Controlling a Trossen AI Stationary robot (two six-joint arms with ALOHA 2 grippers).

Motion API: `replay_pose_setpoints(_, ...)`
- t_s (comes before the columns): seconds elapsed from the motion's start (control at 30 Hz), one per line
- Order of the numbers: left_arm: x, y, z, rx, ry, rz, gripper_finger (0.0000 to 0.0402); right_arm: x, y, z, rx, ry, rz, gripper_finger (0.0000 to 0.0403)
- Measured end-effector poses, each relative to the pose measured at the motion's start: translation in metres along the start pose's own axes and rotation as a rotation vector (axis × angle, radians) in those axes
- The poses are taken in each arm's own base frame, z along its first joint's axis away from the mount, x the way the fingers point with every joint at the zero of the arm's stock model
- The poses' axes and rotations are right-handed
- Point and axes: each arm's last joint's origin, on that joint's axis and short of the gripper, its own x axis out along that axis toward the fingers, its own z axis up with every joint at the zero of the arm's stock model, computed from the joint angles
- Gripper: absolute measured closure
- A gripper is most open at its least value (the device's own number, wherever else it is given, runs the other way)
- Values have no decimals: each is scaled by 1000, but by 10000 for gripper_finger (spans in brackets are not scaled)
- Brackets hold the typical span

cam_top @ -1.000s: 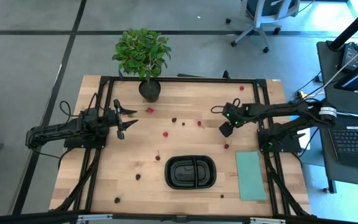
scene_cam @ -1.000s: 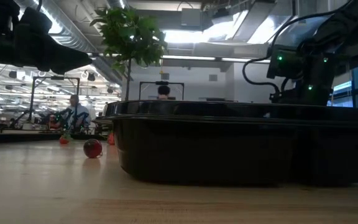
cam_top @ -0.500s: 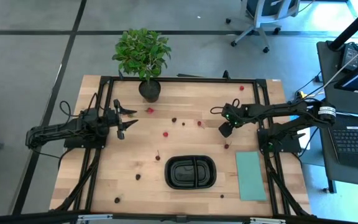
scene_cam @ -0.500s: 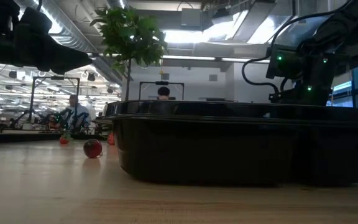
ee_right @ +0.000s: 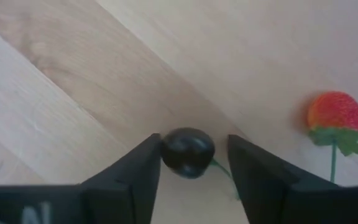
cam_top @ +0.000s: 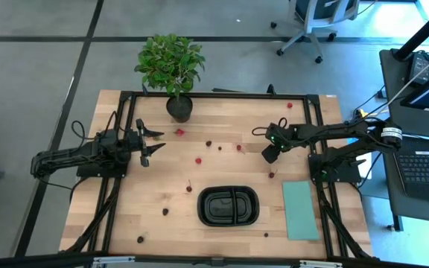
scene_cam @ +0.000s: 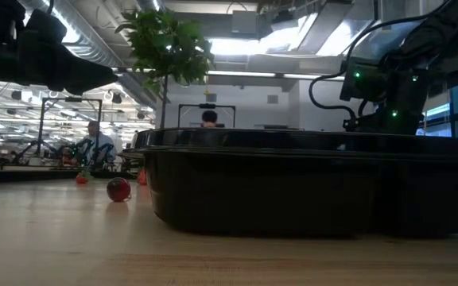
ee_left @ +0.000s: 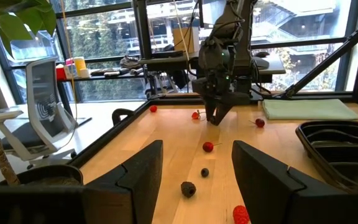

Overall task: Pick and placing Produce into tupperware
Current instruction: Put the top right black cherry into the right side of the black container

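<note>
Small red and dark produce pieces lie scattered over the wooden table (cam_top: 222,167). The black two-compartment tupperware (cam_top: 202,206) stands near the front edge and fills the low view (scene_cam: 308,183). My right gripper (cam_top: 269,155) points steeply down at the table's right part, open, with one finger on each side of a dark round berry (ee_right: 188,151) that rests on the wood. A red piece with a green stem (ee_right: 337,115) lies beside it. My left gripper (cam_top: 155,143) waits level and open at the table's left, with nothing between its fingers (ee_left: 197,174). My right gripper comes at the dark berry from above, pointing down. One finger (ee_right: 138,168) stands right against the berry's side (ee_right: 164,152); whether it touches I cannot tell. A narrow gap shows between the berry and the other finger (ee_right: 250,165). The berry sits on the table.
A potted leafy plant (cam_top: 171,67) stands at the table's far edge. A flat pale teal rectangle (cam_top: 300,210) lies right of the tupperware. Black frame rails (cam_top: 118,193) run along the table's sides. A laptop (cam_top: 427,167) sits beyond the right edge. A person (scene_cam: 208,117) shows far off.
</note>
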Motion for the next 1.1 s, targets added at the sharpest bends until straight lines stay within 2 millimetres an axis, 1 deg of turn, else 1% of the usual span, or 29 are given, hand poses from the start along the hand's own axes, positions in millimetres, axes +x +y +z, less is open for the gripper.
replay_pose_setpoints(0.2, 0, 0, 0, 0, 0, 0, 215, 0, 0, 0, -1, 1, 1, 260)
replay_pose_setpoints(0.33, 0, 0, 0, 0, 0, 0, 215, 0, 0, 0, -1, 2, 1, 279)
replay_pose_setpoints(0.57, 0, 0, 0, 0, 0, 0, 215, 0, 0, 0, -5, 5, 2, 282)
replay_pose_setpoints(0.7, 0, 0, 0, 0, 0, 0, 215, -7, 3, 5, -35, 33, 3, 283)
replay_pose_setpoints(0.87, 0, 0, 0, 0, 0, 0, 215, -30, 21, 21, -101, 20, 30, 282)
replay_pose_setpoints(0.97, 0, 0, 0, 0, 0, 0, 215, -46, 41, 30, -150, -23, 115, 282)
replay_pose_setpoints(1.1, 0, 0, 0, 0, 0, 0, 215, -69, 72, 31, -249, -78, 227, 282)
